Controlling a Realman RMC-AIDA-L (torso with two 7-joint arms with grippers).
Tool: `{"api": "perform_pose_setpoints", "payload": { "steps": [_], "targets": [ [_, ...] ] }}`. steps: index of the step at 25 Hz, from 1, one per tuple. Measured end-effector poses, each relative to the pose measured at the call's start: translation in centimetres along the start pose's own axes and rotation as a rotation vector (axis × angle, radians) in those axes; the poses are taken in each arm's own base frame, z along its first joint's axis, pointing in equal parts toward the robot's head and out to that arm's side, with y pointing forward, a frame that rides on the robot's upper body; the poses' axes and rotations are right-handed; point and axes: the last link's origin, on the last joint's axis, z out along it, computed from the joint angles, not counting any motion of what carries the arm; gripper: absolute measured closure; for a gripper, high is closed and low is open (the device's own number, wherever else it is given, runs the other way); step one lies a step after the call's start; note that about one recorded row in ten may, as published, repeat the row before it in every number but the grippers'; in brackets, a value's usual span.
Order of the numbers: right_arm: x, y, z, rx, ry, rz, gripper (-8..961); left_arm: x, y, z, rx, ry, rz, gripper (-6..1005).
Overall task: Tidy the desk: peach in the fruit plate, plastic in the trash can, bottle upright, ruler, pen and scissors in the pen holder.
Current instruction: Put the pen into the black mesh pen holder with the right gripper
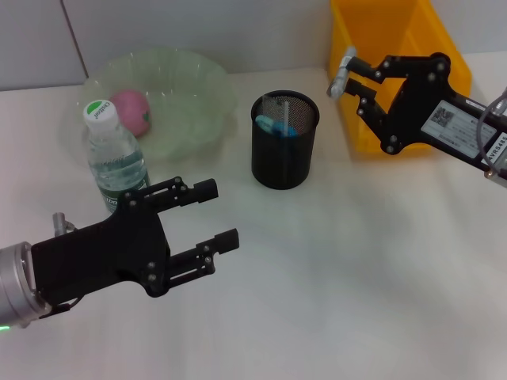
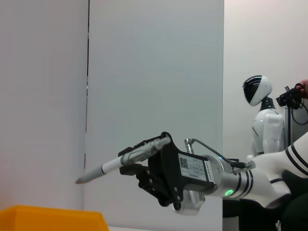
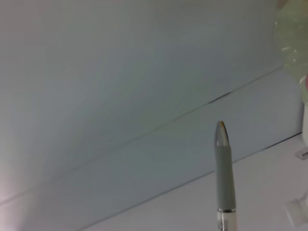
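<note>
Between right end effector (image 1: 346,73) fingers (raised): pen (image 1: 342,70)

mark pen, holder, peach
pen (image 1: 342,70), head view, grey barrel.
holder (image 1: 283,158), head view, mesh wall.
peach (image 1: 133,111), head view, pink skin.
</note>
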Motion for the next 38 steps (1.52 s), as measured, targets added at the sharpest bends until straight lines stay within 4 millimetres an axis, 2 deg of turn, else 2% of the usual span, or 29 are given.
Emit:
{"api": "perform_pose_setpoints", "payload": {
  "steps": [7,11,12,16,24,30,38],
  "targets": [
    [0.1,0.2,-0.2,0.033,0.025,-0.113,825,-0.3,0.2,-0.3,0.009,-0.003,-0.010,362],
    [0.2,1.1,0.0,0.061,0.057,-0.207,825,-0.4,0.3,-0.4,0.013,-0.003,-0.012,362],
    [0.3,1.7,0.0,0.086,0.083,-0.277,825,-0.4,0.3,-0.5,0.014,-0.003,-0.013,362],
    [0.1,2.4,-0.3,0.115,0.098,-0.381,825,-0.5,0.4,-0.6,0.017,-0.003,-0.013,362],
    [0.2,3.4,-1.4,0.205,0.161,-0.739,825,-0.4,0.4,-0.6,0.016,-0.001,-0.012,362],
    [-0.5,4.8,-1.7,0.323,0.191,-1.087,825,-0.4,0.5,-0.5,0.015,-0.001,-0.007,362],
    [0.1,9.1,-1.3,0.436,0.216,-1.769,824,-0.7,0.6,-0.3,0.013,-0.006,-0.007,363]
  ]
}}
